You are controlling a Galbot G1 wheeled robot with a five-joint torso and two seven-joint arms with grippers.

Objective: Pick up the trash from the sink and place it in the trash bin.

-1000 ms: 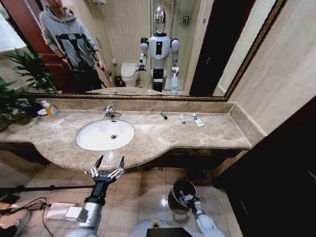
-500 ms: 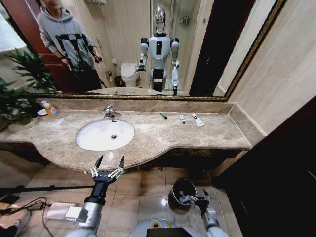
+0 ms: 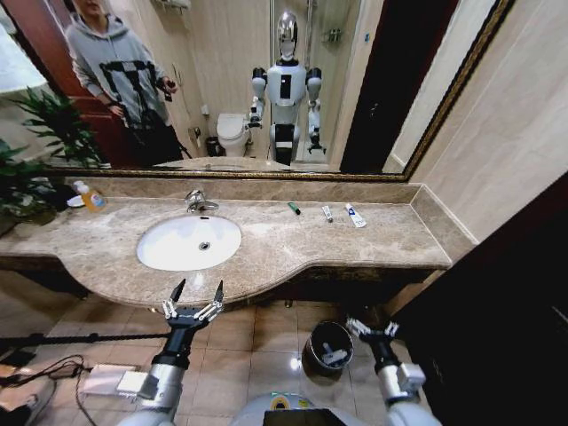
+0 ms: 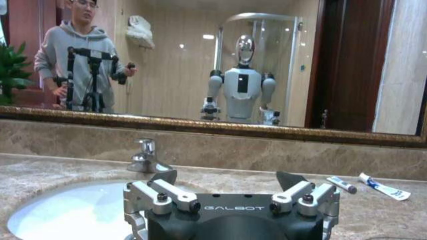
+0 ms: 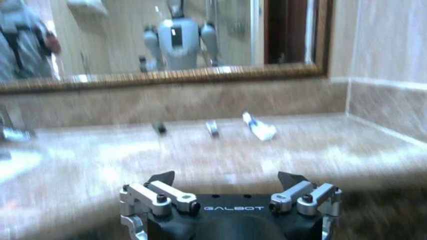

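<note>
Head view: left gripper parked before sink, fingers spread, empty; right gripper beside bin, fingers spread, empty; white item inside bin; tubes and green stick on worktop.

Left wrist view: tubes beyond sink.

Right wrist view: tubes and stick on worktop.

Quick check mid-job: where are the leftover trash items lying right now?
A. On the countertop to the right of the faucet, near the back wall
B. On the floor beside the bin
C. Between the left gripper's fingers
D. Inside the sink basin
A: the green stick, small tube and larger tube lie on the countertop right of the faucet, by the back wall.
</note>
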